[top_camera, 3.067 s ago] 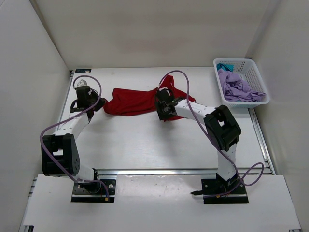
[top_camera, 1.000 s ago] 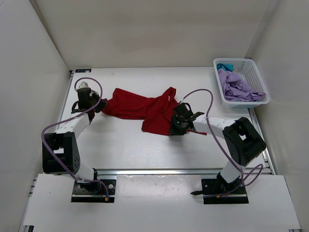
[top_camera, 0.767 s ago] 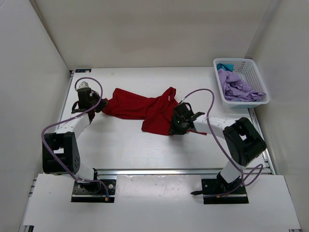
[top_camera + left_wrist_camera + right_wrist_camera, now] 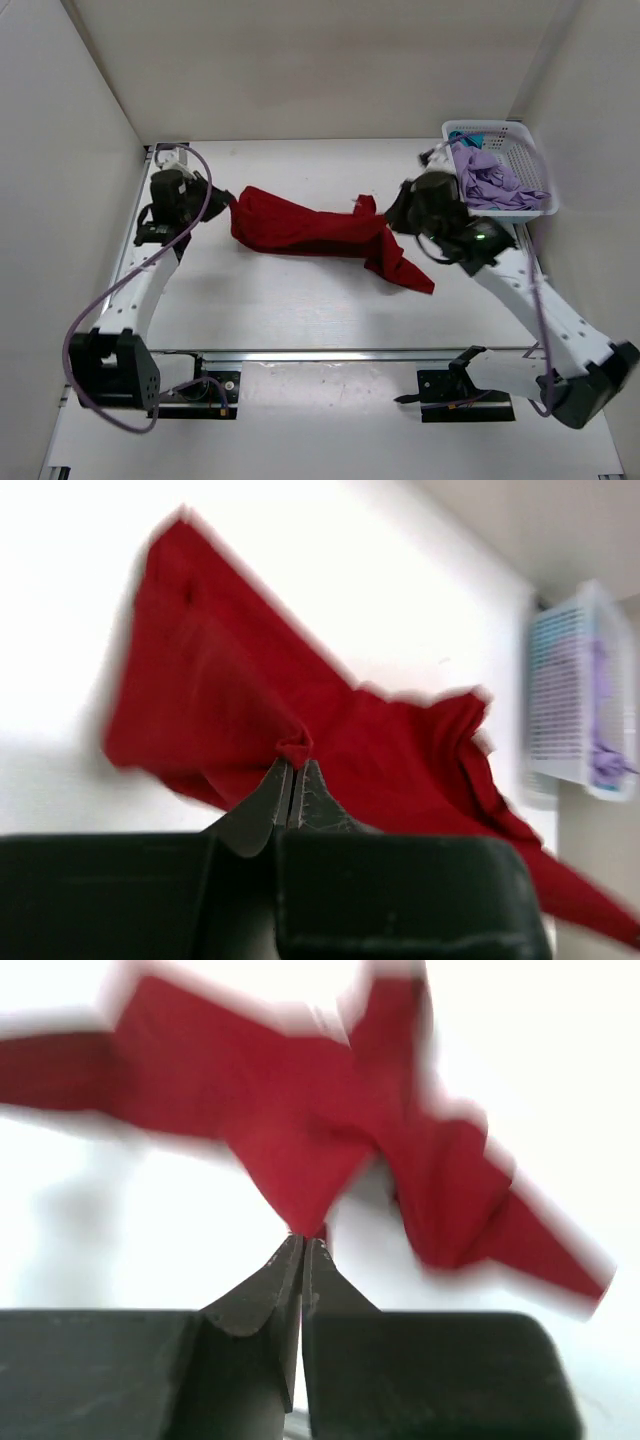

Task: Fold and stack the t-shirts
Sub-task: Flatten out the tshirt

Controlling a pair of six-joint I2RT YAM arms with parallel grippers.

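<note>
The dark red t-shirt [image 4: 310, 232] hangs stretched between both grippers over the middle of the table, with a loose tail drooping toward the near right. My left gripper [image 4: 228, 205] is shut on a pinch of its left end; the left wrist view shows the closed tips [image 4: 292, 765] biting a small fold of the red shirt [image 4: 300, 690]. My right gripper [image 4: 392, 222] is shut on the right end; in the blurred right wrist view its tips [image 4: 303, 1240] pinch a corner of the red shirt [image 4: 290, 1130]. The lavender t-shirt [image 4: 492, 182] and teal t-shirt [image 4: 465, 137] lie in the basket.
The white lattice basket [image 4: 530, 150] stands at the back right, close behind the right wrist, and shows at the right edge of the left wrist view as the basket [image 4: 560, 710]. White walls enclose the table on three sides. A rail runs along the near edge.
The right gripper has shut on the red shirt and swung up and right toward the basket, pulling the shirt taut off the table. The left gripper kept its hold and rose slightly.
</note>
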